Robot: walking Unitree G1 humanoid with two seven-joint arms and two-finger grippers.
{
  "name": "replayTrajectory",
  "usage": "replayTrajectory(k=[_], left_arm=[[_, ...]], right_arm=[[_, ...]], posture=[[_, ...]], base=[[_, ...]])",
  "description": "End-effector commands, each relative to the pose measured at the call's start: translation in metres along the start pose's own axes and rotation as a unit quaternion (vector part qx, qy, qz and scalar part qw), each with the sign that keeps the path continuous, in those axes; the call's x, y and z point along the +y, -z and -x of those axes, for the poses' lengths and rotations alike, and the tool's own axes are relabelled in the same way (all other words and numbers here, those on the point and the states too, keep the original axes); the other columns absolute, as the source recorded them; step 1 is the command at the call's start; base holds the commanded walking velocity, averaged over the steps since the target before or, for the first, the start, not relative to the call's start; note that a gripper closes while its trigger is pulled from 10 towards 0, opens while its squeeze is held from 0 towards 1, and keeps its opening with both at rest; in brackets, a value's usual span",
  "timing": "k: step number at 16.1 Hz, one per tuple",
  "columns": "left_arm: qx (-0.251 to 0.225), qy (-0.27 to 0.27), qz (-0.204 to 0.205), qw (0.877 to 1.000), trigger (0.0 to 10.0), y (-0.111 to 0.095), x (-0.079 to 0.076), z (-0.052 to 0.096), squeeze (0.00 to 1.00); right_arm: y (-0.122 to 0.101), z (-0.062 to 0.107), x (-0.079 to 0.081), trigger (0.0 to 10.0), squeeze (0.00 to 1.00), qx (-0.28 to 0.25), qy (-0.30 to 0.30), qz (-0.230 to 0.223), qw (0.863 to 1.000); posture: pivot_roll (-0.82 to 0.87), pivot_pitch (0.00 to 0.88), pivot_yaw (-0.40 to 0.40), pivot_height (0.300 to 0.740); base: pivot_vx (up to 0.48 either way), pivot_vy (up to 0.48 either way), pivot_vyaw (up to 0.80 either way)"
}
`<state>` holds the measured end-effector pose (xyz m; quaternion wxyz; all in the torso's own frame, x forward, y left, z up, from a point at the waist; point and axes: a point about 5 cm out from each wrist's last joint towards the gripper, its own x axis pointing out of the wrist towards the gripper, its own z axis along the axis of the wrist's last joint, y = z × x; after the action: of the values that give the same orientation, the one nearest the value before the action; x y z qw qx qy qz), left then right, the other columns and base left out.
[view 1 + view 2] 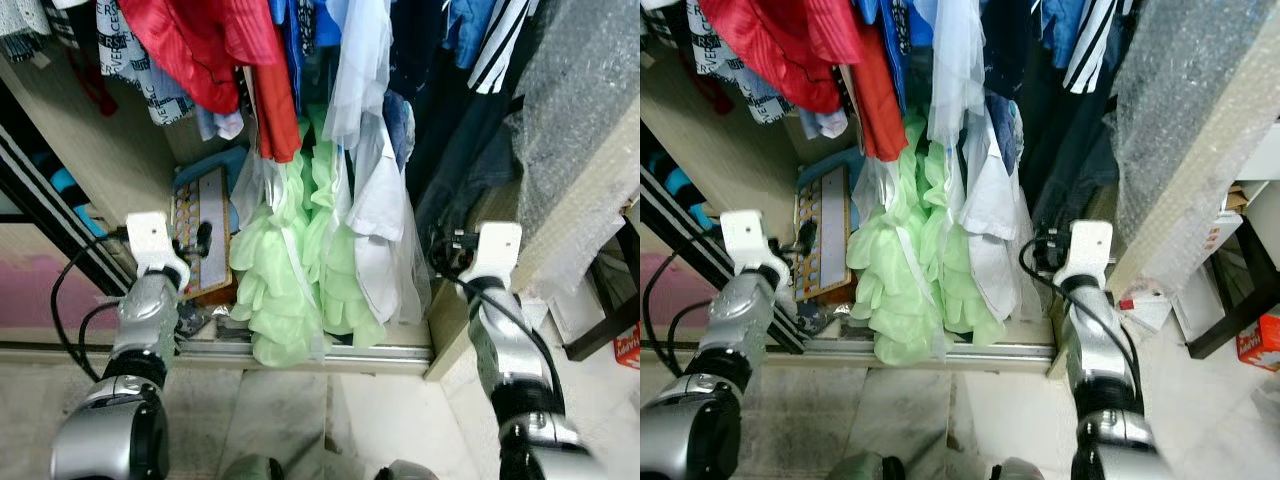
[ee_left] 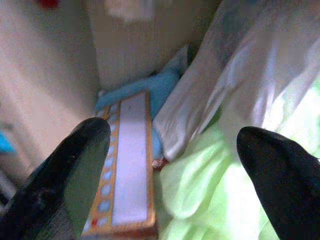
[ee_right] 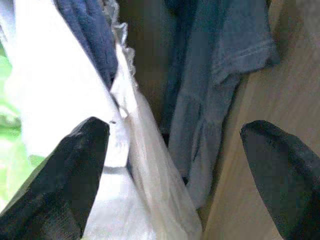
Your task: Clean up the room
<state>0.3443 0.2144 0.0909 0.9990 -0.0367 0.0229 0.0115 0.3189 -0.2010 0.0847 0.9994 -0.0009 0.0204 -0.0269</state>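
Observation:
An open wardrobe holds hanging clothes: a red garment (image 1: 210,50), a light green ruffled dress (image 1: 300,270), a white garment (image 1: 375,210) and dark blue clothes (image 1: 440,90). An orange-framed board (image 1: 212,200) with coloured dots leans on the wardrobe floor at the left, with a blue item (image 1: 215,160) behind it. My left gripper (image 2: 172,134) is open and empty, raised in front of the board (image 2: 129,165) and the green dress (image 2: 210,185). Beside the wardrobe's right wall (image 3: 280,90), my right gripper (image 3: 175,129) is open and empty, facing a grey-blue garment (image 3: 220,75) and the white one (image 3: 65,100).
A metal sliding rail (image 1: 380,352) runs along the wardrobe's front edge. A sliding door (image 1: 40,200) stands at the left. A bubble-wrapped panel (image 1: 580,110) leans at the right, with black furniture legs (image 1: 600,320) and a red box (image 1: 628,345) beyond it. Pale tiled floor (image 1: 300,420) lies below.

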Motion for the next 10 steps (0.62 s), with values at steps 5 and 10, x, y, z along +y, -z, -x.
replayTrajectory(k=[5,10], left_arm=[[-0.040,0.042,-0.006,0.998,10.0,-0.005,-0.009,0.031,0.00],[-0.045,0.066,0.006,0.997,10.0,-0.012,-0.022,0.042,0.00]], right_arm=[[-0.004,0.053,0.019,10.0,0.00,0.014,-0.064,-0.003,0.998],[-0.019,0.066,0.035,10.0,0.00,-0.004,-0.099,0.035,0.994]], posture=[[-0.07,0.000,0.048,0.740],[-0.07,0.000,0.049,0.740]], base=[[0.000,0.000,0.00],[0.216,0.000,0.00]])
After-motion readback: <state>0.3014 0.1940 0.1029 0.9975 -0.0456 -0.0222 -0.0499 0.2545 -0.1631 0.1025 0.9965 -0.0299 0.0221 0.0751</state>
